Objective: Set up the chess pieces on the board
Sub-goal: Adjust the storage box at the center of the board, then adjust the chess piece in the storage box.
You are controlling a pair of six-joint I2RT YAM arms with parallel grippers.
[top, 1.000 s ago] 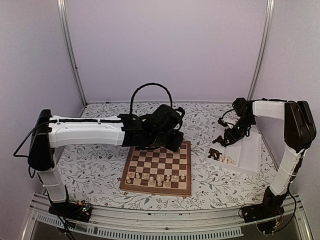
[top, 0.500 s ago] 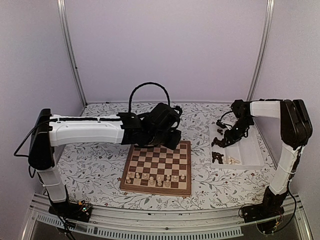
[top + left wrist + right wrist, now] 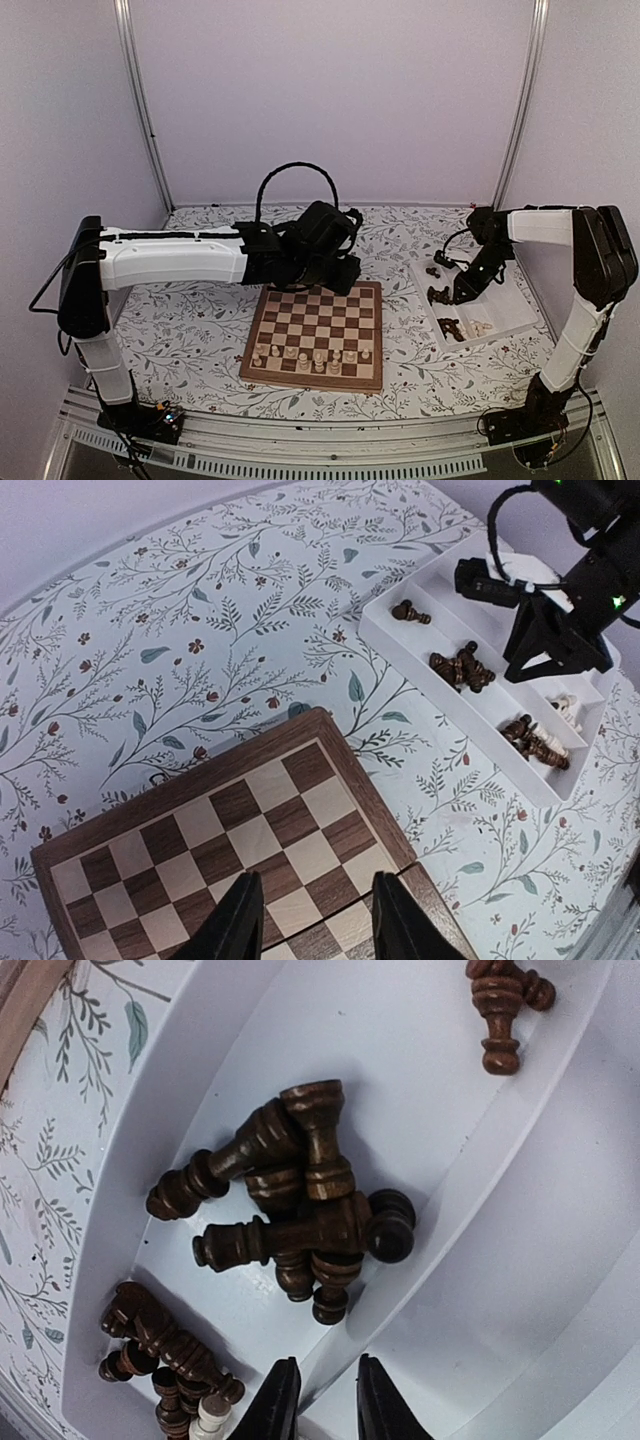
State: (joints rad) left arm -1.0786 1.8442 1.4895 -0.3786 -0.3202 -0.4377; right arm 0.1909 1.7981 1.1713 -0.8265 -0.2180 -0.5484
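Nearest, pale chess pieces (image 3: 310, 355) line the near ranks of the board (image 3: 316, 322). The right tool (image 3: 320, 1385) straddles the divider of a white tray (image 3: 520, 1290) beside heaped dark pieces (image 3: 300, 1210); clamped or not, I cannot tell. Farther, the left tool (image 3: 318, 905) hangs apart, empty, over the board's far edge.

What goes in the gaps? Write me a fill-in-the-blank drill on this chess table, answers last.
1. Every piece standing on the board is ____ in colour.
2. The dark pieces lie in a white ____.
3. The ____ arm's jaws hang over the board's far edge.
Missing: pale; tray; left.
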